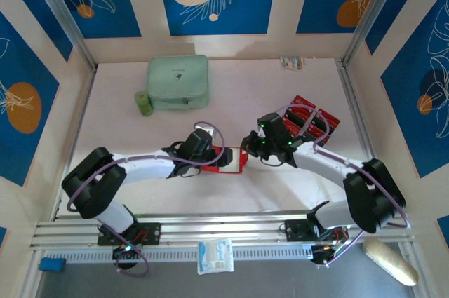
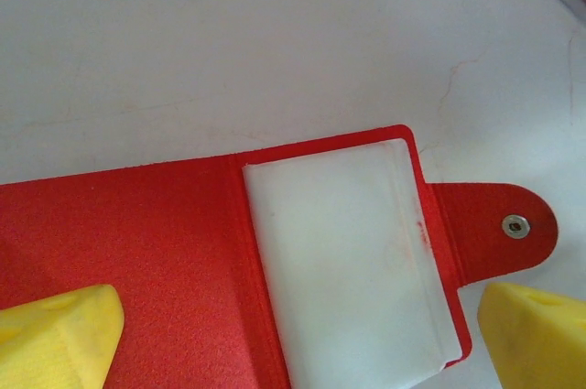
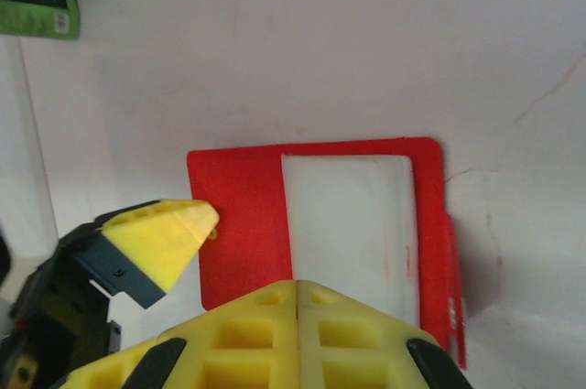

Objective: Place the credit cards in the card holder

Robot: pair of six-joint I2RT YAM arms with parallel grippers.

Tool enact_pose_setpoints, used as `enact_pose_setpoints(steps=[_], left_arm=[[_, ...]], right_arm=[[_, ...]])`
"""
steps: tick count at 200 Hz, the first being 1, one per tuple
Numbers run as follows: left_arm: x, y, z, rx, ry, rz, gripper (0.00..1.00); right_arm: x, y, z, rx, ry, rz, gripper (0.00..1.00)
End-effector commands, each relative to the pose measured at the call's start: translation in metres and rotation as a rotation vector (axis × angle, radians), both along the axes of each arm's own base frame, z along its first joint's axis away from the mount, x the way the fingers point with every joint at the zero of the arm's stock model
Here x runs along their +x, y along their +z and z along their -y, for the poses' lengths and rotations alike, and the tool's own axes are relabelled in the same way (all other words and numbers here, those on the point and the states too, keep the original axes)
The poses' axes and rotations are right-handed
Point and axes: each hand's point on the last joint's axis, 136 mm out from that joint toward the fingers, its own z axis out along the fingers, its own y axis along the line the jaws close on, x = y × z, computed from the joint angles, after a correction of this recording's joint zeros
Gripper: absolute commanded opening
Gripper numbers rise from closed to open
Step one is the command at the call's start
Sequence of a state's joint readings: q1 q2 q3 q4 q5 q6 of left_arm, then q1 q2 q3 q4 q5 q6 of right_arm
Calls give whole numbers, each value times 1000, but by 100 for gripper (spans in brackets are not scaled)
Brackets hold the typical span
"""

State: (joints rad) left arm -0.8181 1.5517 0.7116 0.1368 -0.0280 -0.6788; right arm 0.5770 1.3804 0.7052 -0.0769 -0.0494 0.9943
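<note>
The card holder (image 1: 237,164), a red wallet, lies open on the table between my two grippers. Its clear inner sleeves (image 2: 343,261) face up and its snap tab (image 2: 499,224) sticks out to the right. My left gripper (image 2: 298,343) is open, one yellow finger (image 2: 55,334) over the red cover and the other past the tab. My right gripper (image 3: 298,334) is shut just above the card holder (image 3: 238,206), with nothing visible between its fingers. The credit cards (image 1: 313,117), red with dark bands, sit in a clear stand at the right.
A mint-green case (image 1: 178,82) and a small green roll (image 1: 144,104) stand at the back left. A small packet (image 1: 292,62) lies at the back wall. The left arm's yellow finger (image 3: 160,243) reaches in beside the card holder.
</note>
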Motion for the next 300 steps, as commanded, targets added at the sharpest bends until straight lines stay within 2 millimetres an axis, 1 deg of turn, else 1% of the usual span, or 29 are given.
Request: enact_pose_setpoints(steps=[1,18,36,59,86,119,158,204,243,272,300], left_arm=[[-2,-2,-11,18,17,-4,99],[-4,-6,-13,23,19,-9,99],[-6,-9,-16,28,21,-11,99],[-9,-15,-20,36,25,-14,99],[-11,-22,-23,51,22,-16,99],[-13,-31,-26,68,16,-20,99],[-15,-38,-29,79,13,-20,99],[-15,-40,-29,80,7,-19,99],[-16,-42,-28,79,2,-23,100],[-17,-41,-28,73,-6,-16,100],[-18,-33,-27,59,-21,8,100]], right_arm=[[-4,-7,-15,-11,50,-49,3],[-4,-19,-20,-38,59,-81,0],[-4,-33,-18,-75,54,-105,0],[-2,-46,-15,-112,56,-114,0],[1,-56,-11,-147,65,-115,0],[3,-64,-14,-150,93,-122,0],[2,-66,-22,-122,126,-123,0],[1,-61,-36,-77,156,-127,0],[1,-58,-44,-23,158,-138,0],[2,-54,-51,24,159,-149,0],[2,-51,-57,69,157,-158,0]])
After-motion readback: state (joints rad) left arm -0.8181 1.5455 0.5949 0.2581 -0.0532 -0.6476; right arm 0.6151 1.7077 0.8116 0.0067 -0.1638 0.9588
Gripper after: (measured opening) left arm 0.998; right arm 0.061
